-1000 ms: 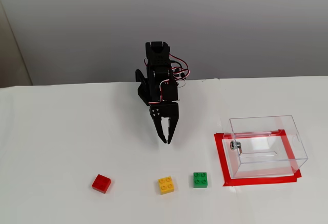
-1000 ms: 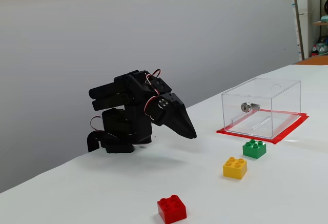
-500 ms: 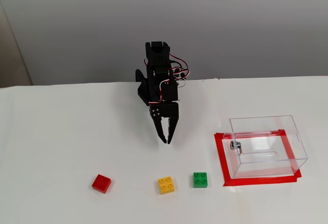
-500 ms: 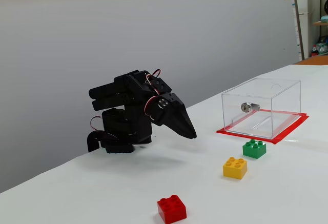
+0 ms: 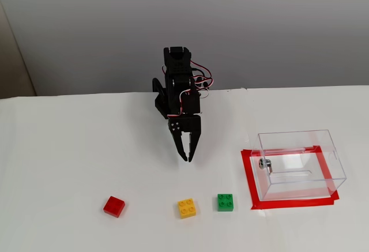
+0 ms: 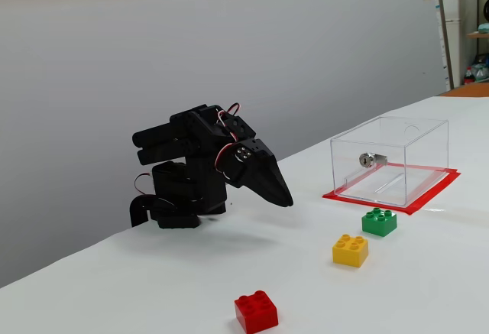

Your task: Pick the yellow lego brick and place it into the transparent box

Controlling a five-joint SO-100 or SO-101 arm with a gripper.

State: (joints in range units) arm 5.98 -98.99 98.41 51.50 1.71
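Observation:
The yellow lego brick [image 5: 187, 208] lies on the white table near the front, between a red brick and a green brick; it shows in both fixed views [image 6: 351, 250]. The transparent box [image 5: 300, 164] stands empty at the right on a red tape outline, a small metal fitting on its left wall; it also shows in the other fixed view [image 6: 391, 160]. My black gripper [image 5: 187, 158] hangs folded close to the arm's base, tips pointing down, behind and clear of the yellow brick. Its jaws look closed with nothing between them [image 6: 288, 202].
A red brick [image 5: 114, 206] lies left of the yellow one and a green brick [image 5: 225, 202] lies right of it, between it and the box. Red tape [image 5: 252, 180] frames the box. The table's back edge meets a grey wall.

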